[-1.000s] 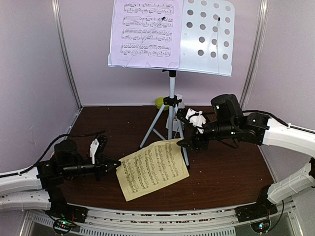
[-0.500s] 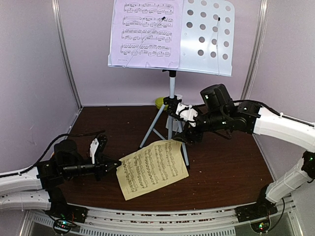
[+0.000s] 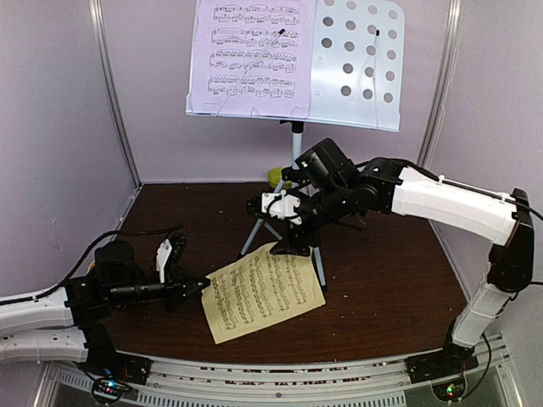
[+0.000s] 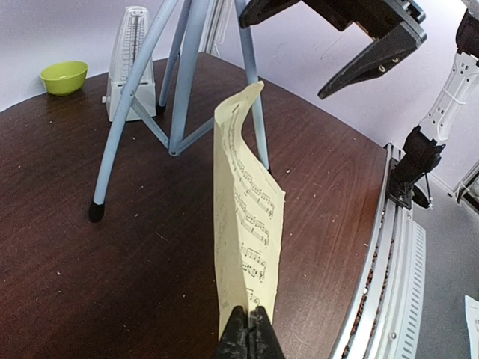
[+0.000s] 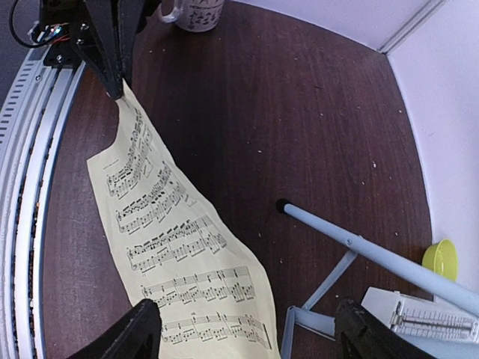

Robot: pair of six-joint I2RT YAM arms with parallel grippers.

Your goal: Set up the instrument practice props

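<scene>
The pale perforated music stand (image 3: 355,61) on its silver tripod (image 3: 296,157) holds a lavender page (image 3: 250,55) on its left half. A yellow sheet-music page (image 3: 265,290) is raised off the brown table, curling. My left gripper (image 3: 200,287) is shut on its far-left corner, as the left wrist view (image 4: 251,330) shows on the page (image 4: 251,202). My right gripper (image 3: 270,227) is open and empty, hovering above the page's far edge (image 5: 187,247) by a tripod leg (image 5: 352,243). The white metronome (image 4: 132,63) stands behind the tripod.
A small green bowl (image 4: 64,76) sits at the back by the wall, next to the metronome (image 5: 426,318). A white mug (image 5: 196,11) stands near the left arm. The metal rail (image 4: 389,254) runs along the table's front edge.
My right arm has swung left, from right of the tripod to in front of it, over the yellow page's far edge. The left gripper and page have stayed put.
</scene>
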